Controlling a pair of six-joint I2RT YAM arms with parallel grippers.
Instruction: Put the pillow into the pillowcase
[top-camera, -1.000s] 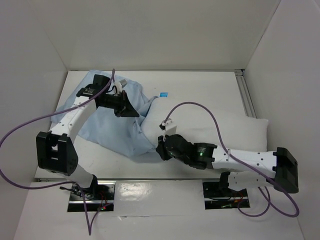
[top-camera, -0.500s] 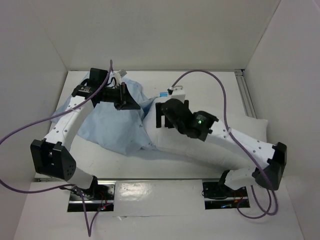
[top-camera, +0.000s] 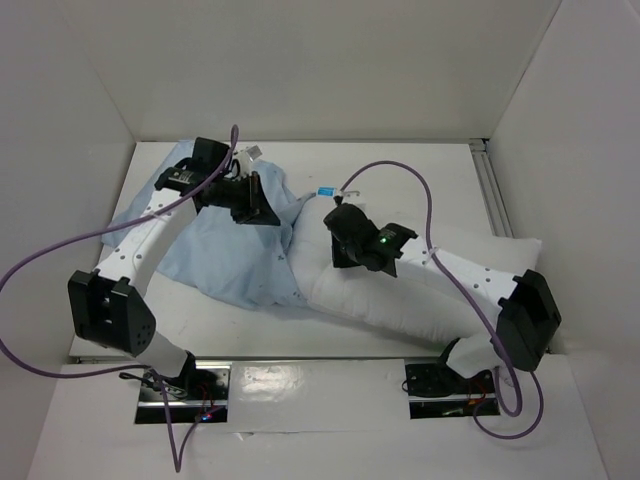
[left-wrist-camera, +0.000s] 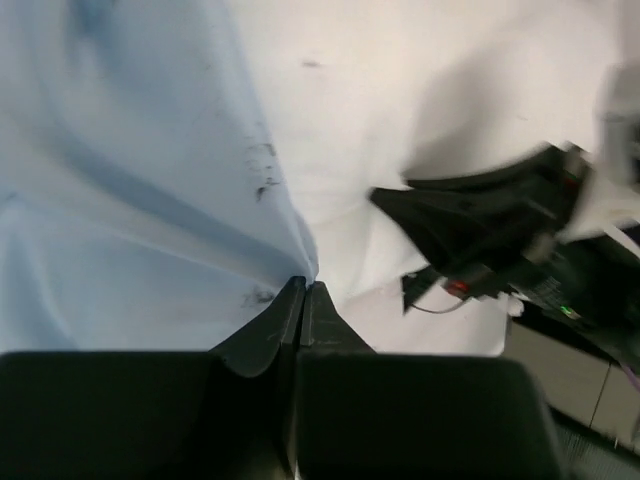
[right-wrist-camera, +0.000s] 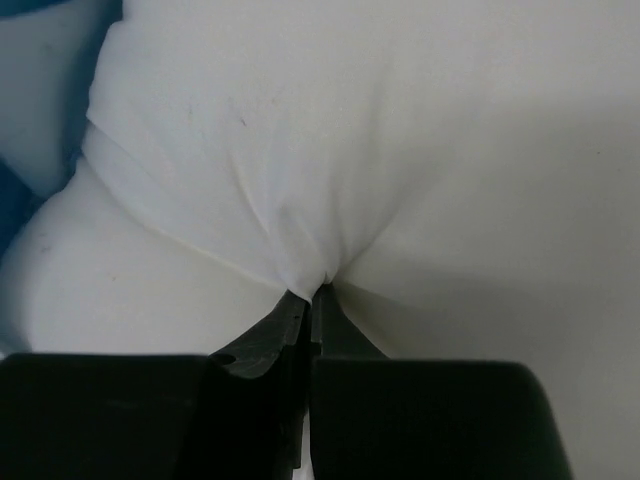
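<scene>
1. Seen from above, the pillow (top-camera: 360, 292) lies on the right half of the table (top-camera: 400, 165). Its long axis runs left to right, with the right end a little nearer the arm bases. Its small blue tag (top-camera: 326, 191) sits at the left end.
2. The pillowcase (top-camera: 205, 250) lies crumpled on the left half. Its right border touches the pillow's left end and overlaps it slightly.
3. The left gripper (left-wrist-camera: 303, 290) has its fingers pressed together on a fold of the light blue cloth. It holds that fold partway along the right edge of the case, just beside the tagged end of the pillow.
4. The right gripper (right-wrist-camera: 310, 297) has its fingers pinched tight on a pucker of white pillow fabric. This pinch is on top of the pillow, near its left end.
5. The deciding relation is that the case lies directly to the left of the pillow, in line with its long axis. The pillow's leading end would therefore have to travel leftward, lengthwise, into the mouth.
6. The right arm is the one on the pillow, and the left arm is the one at the mouth.
7. From these views I cannot tell whether the held fold is a single layer of the opening. Nor can I tell whether any corner of the pillow is already inside, so insertion looks barely begun at most.
</scene>
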